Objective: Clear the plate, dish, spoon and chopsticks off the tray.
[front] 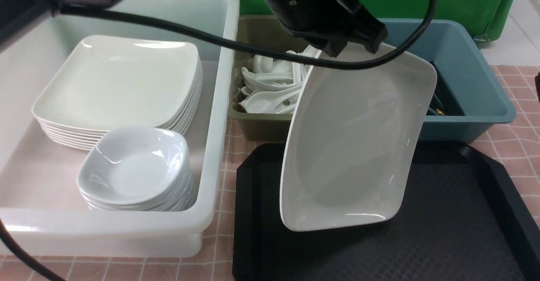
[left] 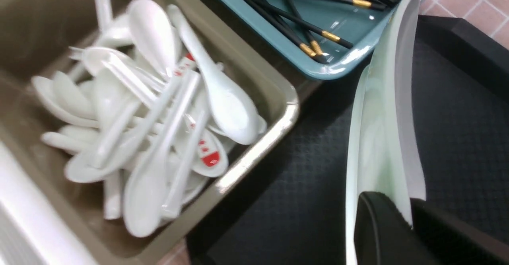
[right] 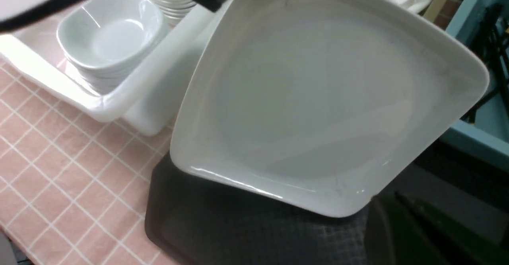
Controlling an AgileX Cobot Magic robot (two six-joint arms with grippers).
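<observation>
The large white square plate hangs tilted on edge above the black tray. My left gripper is shut on its upper rim. In the left wrist view the plate runs edge-on out of the left gripper, over the tray floor. In the right wrist view, my right gripper is shut and holds nothing. It sits off to the right of the plate, above the tray. Spoons, chopsticks and dishes lie in bins.
A white bin at the left holds a stack of plates and the stacked dishes. The olive bin holds the spoons, and the blue bin holds the chopsticks. Both stand behind the tray on a pink checked cloth.
</observation>
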